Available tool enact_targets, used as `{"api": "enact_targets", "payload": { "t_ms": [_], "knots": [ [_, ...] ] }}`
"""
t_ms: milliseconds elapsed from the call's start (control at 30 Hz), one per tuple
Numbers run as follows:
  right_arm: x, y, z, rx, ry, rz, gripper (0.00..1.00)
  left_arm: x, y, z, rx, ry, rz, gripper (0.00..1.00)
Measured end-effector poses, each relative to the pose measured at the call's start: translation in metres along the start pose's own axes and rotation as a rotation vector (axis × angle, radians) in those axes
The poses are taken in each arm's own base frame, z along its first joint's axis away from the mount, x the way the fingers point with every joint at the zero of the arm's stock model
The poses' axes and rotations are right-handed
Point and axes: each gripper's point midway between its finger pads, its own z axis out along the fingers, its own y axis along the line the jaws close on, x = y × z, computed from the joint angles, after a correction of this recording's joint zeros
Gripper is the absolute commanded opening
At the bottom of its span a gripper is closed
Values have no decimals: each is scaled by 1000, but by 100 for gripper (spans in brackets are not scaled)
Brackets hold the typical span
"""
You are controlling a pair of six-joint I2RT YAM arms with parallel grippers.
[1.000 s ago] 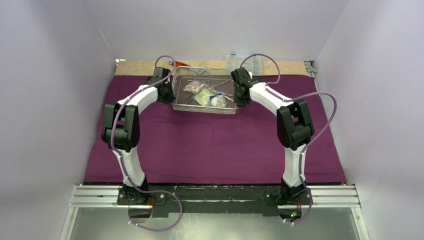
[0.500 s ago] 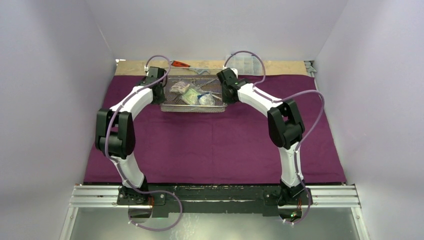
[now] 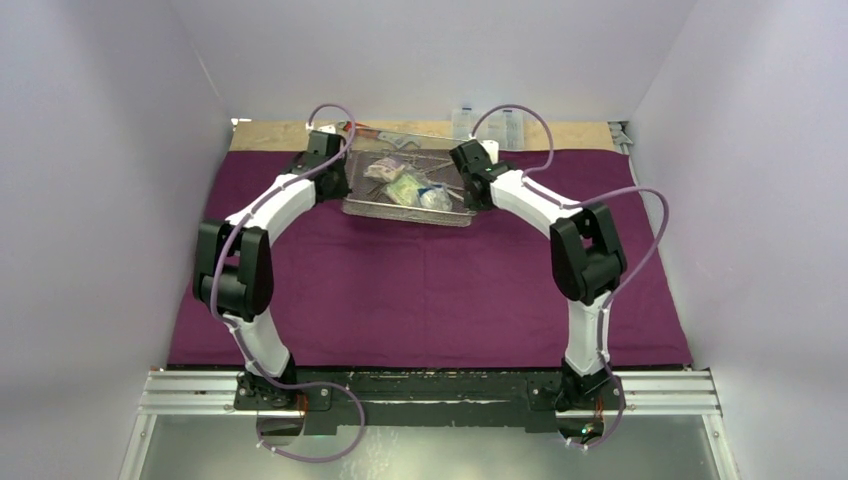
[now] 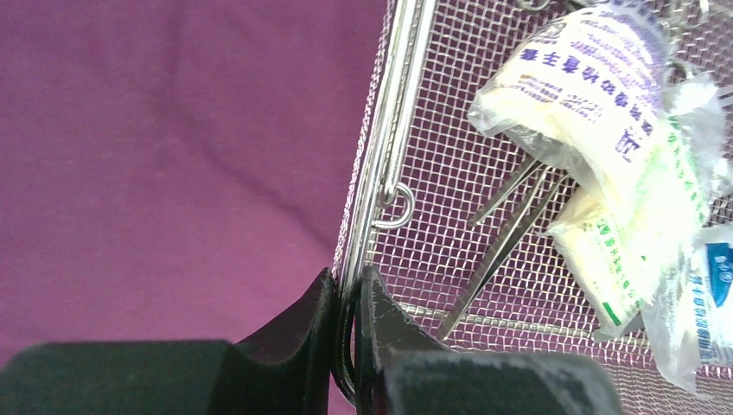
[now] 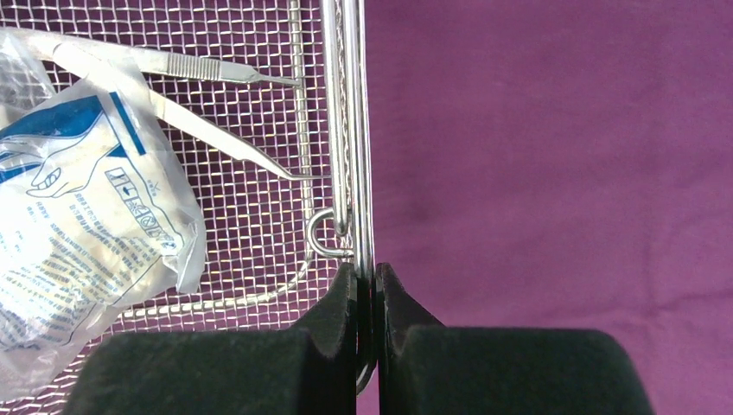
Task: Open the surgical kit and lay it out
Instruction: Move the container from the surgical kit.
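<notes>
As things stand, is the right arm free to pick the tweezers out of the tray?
Probably not yet: the right pincer is shut on the tray rim. The tweezers lie close inside, tips bare, partly under a packet; it would have to let go first.

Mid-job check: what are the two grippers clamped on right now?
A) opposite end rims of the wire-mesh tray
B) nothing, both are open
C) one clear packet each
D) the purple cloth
A: each wrist view shows it. The left gripper is pinched shut on the wire rim of the wire-mesh tray, and the right gripper is pinched shut on the rim at the opposite end.
</notes>
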Motion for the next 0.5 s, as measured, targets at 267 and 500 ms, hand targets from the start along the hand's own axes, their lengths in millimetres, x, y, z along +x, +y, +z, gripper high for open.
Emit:
{"api": "enact_targets", "payload": {
  "t_ms": [267, 500],
  "knots": [
    [6, -77, -5, 101, 22, 50, 0, 3, -77, -10, 148, -67, 21, 0],
    [10, -141, 5, 182, 31, 88, 0, 18, -140, 9, 245, -59, 40, 0]
  ]
}}
